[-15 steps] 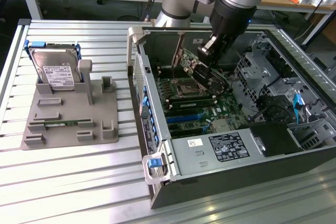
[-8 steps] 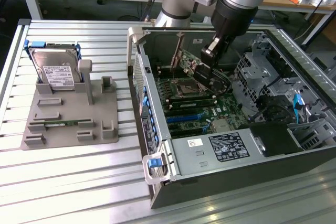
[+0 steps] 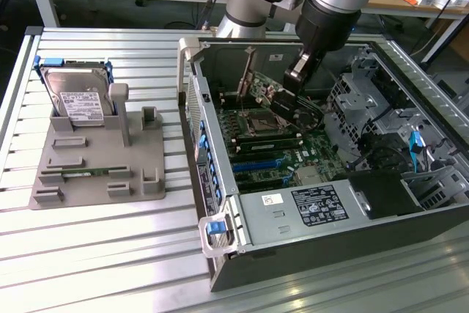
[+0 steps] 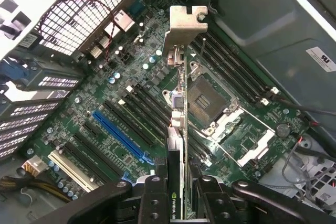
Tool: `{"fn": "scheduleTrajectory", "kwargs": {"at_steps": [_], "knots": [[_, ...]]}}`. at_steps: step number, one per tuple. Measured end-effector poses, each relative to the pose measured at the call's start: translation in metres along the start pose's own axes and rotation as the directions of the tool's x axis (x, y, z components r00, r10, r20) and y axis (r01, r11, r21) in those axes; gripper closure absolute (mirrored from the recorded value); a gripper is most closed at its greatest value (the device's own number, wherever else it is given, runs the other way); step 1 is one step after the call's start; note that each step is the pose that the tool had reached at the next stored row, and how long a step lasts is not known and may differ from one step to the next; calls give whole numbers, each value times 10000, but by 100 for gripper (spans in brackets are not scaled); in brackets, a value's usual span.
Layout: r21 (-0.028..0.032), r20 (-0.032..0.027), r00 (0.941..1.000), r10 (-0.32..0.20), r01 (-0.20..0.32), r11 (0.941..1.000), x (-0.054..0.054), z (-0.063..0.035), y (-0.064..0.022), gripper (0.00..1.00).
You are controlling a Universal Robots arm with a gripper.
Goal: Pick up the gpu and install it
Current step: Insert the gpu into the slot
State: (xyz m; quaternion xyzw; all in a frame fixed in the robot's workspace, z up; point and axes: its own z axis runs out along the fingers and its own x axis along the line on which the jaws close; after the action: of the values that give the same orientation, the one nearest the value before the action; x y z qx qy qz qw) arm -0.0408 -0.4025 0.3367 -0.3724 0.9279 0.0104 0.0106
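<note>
Gripper (image 4: 179, 184) is inside the open PC case (image 3: 330, 251), fingers (image 4: 153, 198) clamped on the gpu (image 4: 181, 103). The card sits btwn them edge-on and juts out over the motherboard (image 4: 105, 108), next to the CPU socket (image 4: 203, 95).

The case also holds a blue slot (image 4: 119, 135) and a power supply (image 3: 308, 207). On the exterior view's left, a grey fixture (image 3: 95, 144) holds a hard drive (image 3: 77, 100) propped up and a memory stick (image 3: 84, 174) lying flat.

Gpu is a thin dark card w/ a silver bracket (image 4: 184, 24) at the far end.

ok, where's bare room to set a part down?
Free: the table between tray, case and near edge, plus a narrow strip between tray and case. Crowded: inside the case, where the gripper holds the gpu over the motherboard.
</note>
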Motion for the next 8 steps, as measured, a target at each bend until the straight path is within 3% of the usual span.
{"fn": "scheduleTrajectory", "kwargs": {"at_steps": [8], "knots": [[-18,-7,9979,-652,652,9979,-6,6,-6,74]]}}
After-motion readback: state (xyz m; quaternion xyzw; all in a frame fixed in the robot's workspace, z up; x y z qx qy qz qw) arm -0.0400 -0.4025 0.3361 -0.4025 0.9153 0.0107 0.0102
